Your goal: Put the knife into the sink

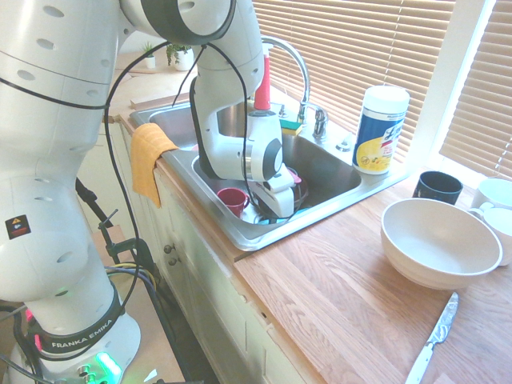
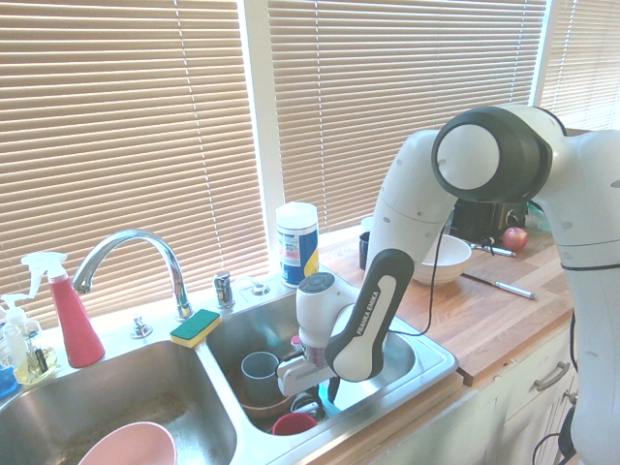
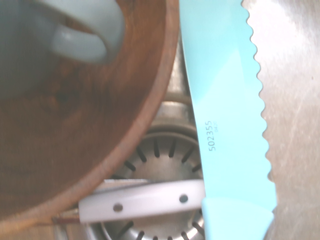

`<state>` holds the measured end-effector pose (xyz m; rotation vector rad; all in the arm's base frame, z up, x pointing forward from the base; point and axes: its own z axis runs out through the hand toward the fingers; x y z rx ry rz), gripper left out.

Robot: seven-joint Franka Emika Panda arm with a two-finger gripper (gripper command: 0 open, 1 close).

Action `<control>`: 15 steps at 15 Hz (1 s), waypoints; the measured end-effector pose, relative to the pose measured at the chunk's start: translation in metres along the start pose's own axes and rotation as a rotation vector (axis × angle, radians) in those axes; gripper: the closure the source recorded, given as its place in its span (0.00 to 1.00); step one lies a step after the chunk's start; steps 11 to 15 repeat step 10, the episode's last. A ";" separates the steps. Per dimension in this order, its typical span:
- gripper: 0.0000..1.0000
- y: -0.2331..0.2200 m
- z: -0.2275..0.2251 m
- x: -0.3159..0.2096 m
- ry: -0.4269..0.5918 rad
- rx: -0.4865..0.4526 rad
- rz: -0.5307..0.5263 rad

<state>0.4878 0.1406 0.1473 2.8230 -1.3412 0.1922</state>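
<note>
We see a turquoise plastic knife with a wavy edge (image 3: 227, 100) running from twelve to five o'clock. A big round brown wooden bowl (image 3: 145, 100) fills nine to eleven o'clock, with a grey-blue cup with a curvy handle (image 3: 85, 45) in it. Toward six, we spot a pale handle with two dots (image 3: 150, 201) over a round metal drain (image 3: 165, 160).
</note>
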 end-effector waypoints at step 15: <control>0.00 -0.034 -0.127 0.038 -0.045 0.087 -0.029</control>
